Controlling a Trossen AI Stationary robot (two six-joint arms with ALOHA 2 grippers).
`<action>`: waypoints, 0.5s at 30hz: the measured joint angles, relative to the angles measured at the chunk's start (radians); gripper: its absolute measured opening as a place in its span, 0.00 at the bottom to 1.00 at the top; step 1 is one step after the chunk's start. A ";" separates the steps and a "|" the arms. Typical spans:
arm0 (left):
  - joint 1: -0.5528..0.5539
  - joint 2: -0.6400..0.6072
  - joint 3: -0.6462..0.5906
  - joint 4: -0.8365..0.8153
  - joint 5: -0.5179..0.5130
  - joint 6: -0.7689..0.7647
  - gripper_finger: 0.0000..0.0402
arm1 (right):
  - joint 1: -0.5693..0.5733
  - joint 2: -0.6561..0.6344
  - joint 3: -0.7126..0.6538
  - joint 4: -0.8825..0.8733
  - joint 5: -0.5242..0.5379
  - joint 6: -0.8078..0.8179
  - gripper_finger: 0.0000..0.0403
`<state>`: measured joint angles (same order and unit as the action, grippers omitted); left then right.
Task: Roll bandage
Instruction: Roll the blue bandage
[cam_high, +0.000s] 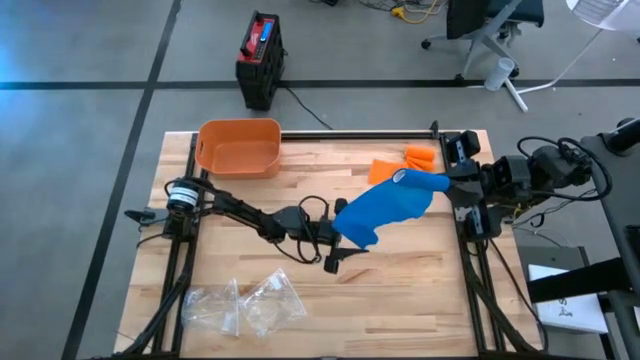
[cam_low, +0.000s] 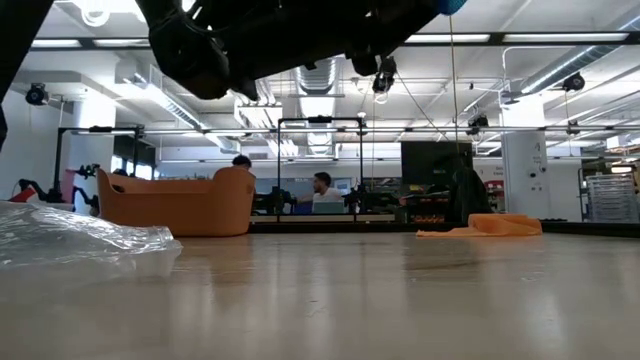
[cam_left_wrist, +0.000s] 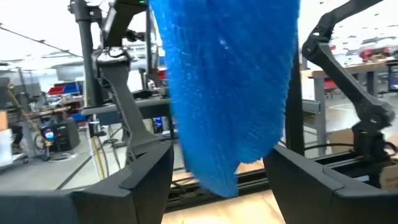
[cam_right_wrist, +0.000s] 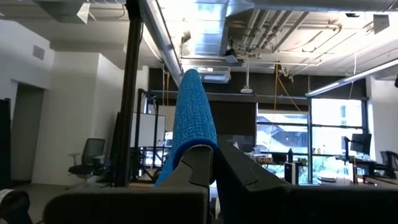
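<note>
Nearest the table's front edge: crumpled clear plastic bags (cam_high: 240, 305), left of centre, well apart from both arms. Left gripper (cam_high: 338, 262) sits mid-table, just under the low end of the blue bandage (cam_high: 385, 207). In the left wrist view its fingers (cam_left_wrist: 146, 171) stand apart with the bandage (cam_left_wrist: 227, 87) hanging in the gap between them; looks like no contact on either pad, but the angle is poor, so not certain. Right gripper (cam_high: 428, 182) is farther back on the right, raised, fingers (cam_right_wrist: 199, 165) closed tight on the bandage's top end (cam_right_wrist: 193, 118), cloth draping down and left from it. Behind that, orange cloth (cam_high: 400, 163) lying flat near the back rail. Orange tub (cam_high: 240, 148) at back left
</note>
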<state>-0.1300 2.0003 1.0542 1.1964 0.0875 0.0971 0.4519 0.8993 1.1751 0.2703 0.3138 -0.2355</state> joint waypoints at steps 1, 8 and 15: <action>-0.001 0.000 0.000 -0.001 0.000 0.000 0.59 | 0.000 0.000 0.000 -0.001 0.000 0.000 0.01; -0.001 0.000 0.000 -0.014 0.002 0.019 0.58 | 0.000 0.000 0.000 -0.001 0.000 0.000 0.01; -0.001 0.000 -0.001 -0.083 -0.031 0.030 0.58 | 0.000 0.000 0.000 -0.002 0.000 -0.003 0.01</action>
<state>-0.1310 1.9999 1.0534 1.1138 0.0568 0.1268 0.4519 0.8990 1.1750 0.2687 0.3140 -0.2385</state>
